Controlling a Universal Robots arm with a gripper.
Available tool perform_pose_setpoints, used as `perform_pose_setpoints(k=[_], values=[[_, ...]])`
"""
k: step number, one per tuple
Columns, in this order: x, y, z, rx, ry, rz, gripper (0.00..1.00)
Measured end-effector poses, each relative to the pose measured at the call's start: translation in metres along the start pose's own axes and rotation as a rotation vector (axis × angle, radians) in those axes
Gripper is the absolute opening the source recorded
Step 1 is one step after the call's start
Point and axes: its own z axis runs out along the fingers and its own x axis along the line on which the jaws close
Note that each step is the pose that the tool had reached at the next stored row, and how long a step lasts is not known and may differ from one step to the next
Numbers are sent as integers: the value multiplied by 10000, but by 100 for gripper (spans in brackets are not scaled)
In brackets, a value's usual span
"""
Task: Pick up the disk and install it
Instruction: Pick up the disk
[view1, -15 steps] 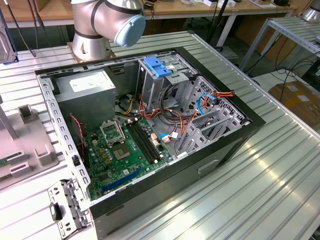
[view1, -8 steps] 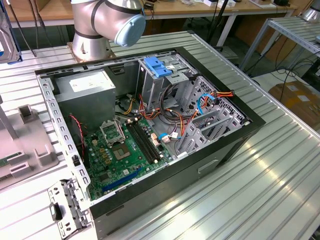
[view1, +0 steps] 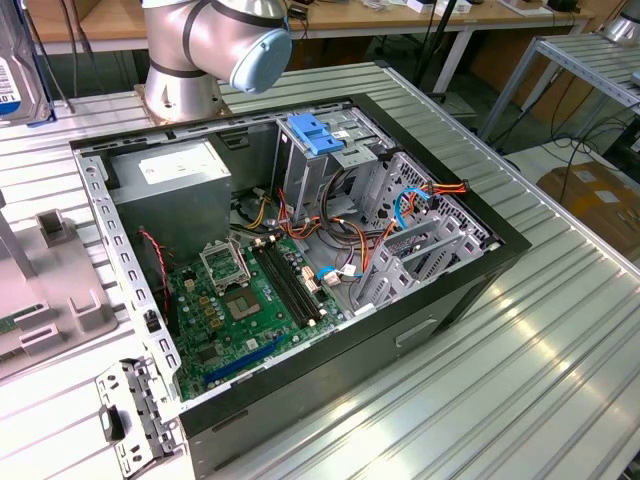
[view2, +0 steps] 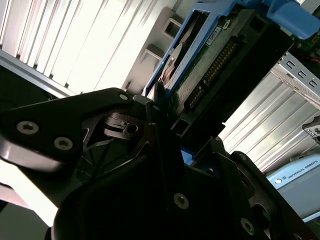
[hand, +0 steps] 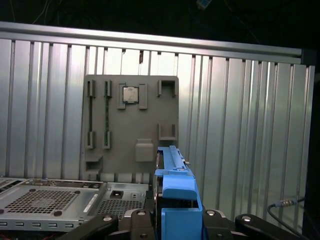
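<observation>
The pincer (hand: 176, 222) was clenched on the disk (hand: 175, 187), holding it edge-on clear of the desk (hand: 240, 125), with the grey parts holder (hand: 131, 135) beyond it. Pick-up was judged complete. Installation remained: the disk was not yet inside the open computer case (view1: 420, 330).

Gripper (hand: 178, 221) snug around disk (hand: 175, 172)

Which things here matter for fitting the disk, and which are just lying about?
Job: disk, held in the shut gripper; open computer case with its drive cage.
Lying about: grey parts tray with a chip; metal plate by the case.
</observation>
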Motion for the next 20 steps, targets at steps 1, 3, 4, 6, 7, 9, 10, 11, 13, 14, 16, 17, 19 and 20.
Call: perform_pose_setpoints(k=[1,3,4,6,7,9,10,11,13,14,16,17,19,20], values=[[1,-14,0,0,0,0,36],[2,-34,0,-1,0,1,36],[3,-44,1,0,0,0,36],[4,-72,1,1,0,0,36],[5,-82,2,1,0,0,36],[6,-103,2,0,0,0,36],[7,-119,2,0,0,0,36],[8,-130,2,0,0,0,36],[9,-153,2,0,0,0,36],[10,-166,3,0,0,0,36],[12,-199,3,1,0,0,36],[13,-210,4,0,0,0,36],[15,-257,5,0,0,0,36],[16,-269,5,0,0,0,36]])
